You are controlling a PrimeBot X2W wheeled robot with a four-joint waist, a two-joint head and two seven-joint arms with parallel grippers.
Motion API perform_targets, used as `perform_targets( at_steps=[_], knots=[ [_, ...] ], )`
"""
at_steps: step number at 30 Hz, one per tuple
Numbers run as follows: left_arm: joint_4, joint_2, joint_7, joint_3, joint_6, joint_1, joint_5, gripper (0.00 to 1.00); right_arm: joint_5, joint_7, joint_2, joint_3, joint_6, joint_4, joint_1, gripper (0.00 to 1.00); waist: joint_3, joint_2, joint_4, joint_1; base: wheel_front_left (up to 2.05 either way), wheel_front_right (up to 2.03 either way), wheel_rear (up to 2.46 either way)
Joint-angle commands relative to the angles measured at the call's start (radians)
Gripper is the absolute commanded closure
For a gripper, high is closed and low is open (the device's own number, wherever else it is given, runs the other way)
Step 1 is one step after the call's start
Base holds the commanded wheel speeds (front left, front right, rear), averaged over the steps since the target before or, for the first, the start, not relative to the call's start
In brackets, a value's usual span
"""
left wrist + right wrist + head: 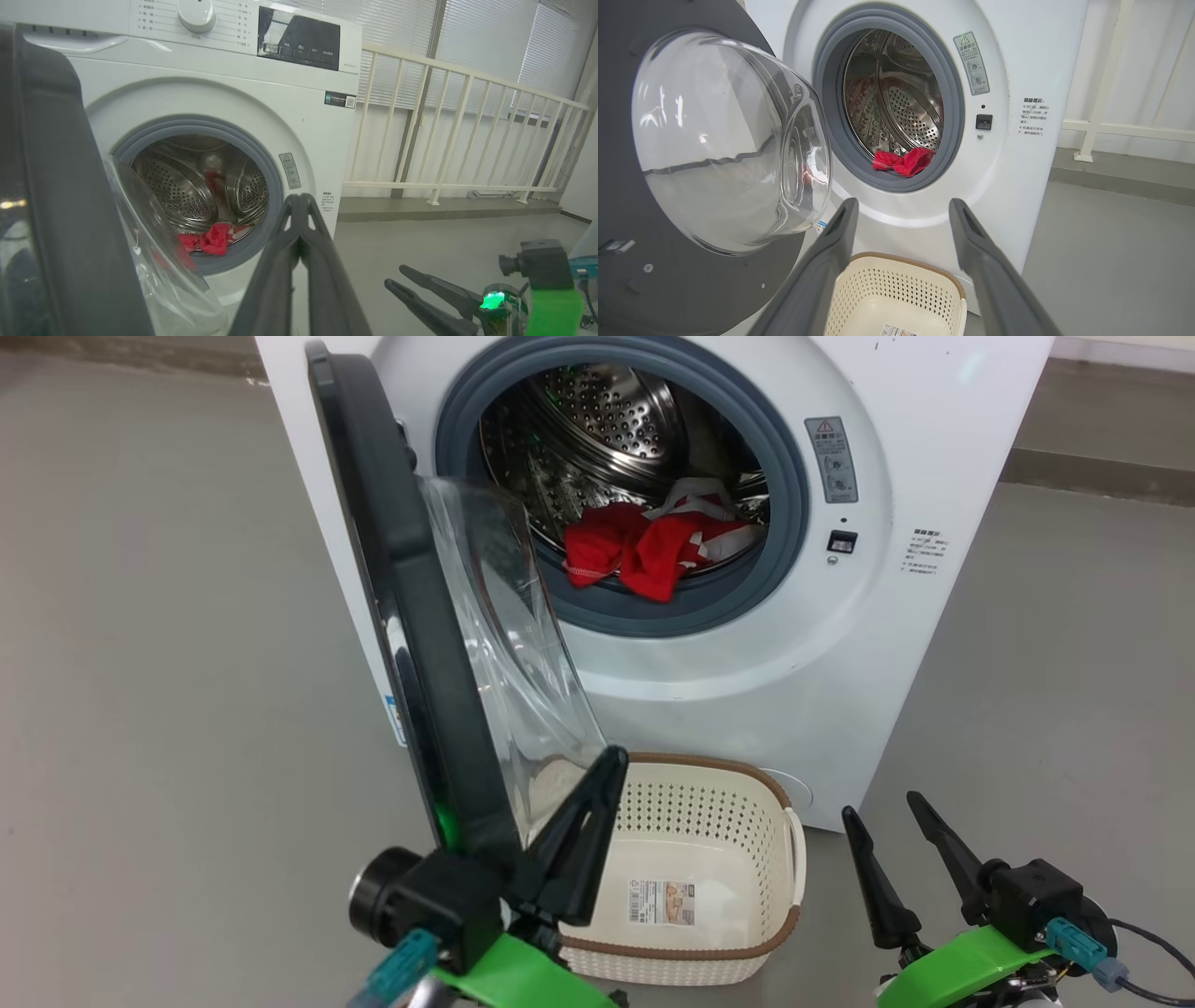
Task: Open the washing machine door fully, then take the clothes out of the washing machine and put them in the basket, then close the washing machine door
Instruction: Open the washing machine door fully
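The door (401, 616) stands square to the machine (840, 663), so opening looks nearly done; a push outward would finish it. The left hand (609, 767), closed and empty, sits just beside its glass. The right hand (881, 804) hangs spread. Clothes (644, 546) lie at the drum's lip, above the empty basket (709, 807). The door edge crowds the left reach, while the right side is open.
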Motion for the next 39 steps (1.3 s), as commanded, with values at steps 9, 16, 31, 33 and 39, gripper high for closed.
perform_targets(
  at_steps=[9, 16, 31, 33, 39],
  knots=[
    [0.065, 0.019, 0.153, 0.014, 0.046, 0.026, -0.027, 1.0, 0.016, -0.006, 0.0, 0.027, 0.005, -0.014, -0.027, 0.0, 0.014, 0.0, -0.002, 0.0, 0.0, 0.0, 0.0],
    [0.077, 0.044, 0.182, 0.05, 0.121, 0.038, 0.004, 1.0, 0.015, -0.006, 0.0, 0.042, 0.005, 0.003, -0.023, 0.0, 0.015, 0.0, 0.005, 0.0, 0.0, 0.0, 0.0],
    [0.075, 0.076, 0.206, 0.1, 0.175, 0.066, -0.009, 1.0, -0.003, -0.006, 0.0, 0.027, 0.005, 0.035, -0.02, 0.0, 0.008, 0.0, 0.065, 0.0, 0.0, 0.0, 0.0],
    [0.075, 0.081, 0.203, 0.106, 0.179, 0.067, -0.009, 1.0, -0.004, -0.006, 0.0, 0.028, 0.005, 0.037, -0.019, 0.0, 0.008, 0.0, 0.071, 0.0, 0.0, 0.0, 0.0],
    [0.076, 0.102, 0.198, 0.146, 0.196, 0.08, -0.025, 1.0, 0.005, -0.006, 0.0, 0.029, 0.005, 0.05, -0.018, 0.0, 0.013, 0.0, 0.102, 0.0, 0.0, 0.0, 0.0]
  ],
)
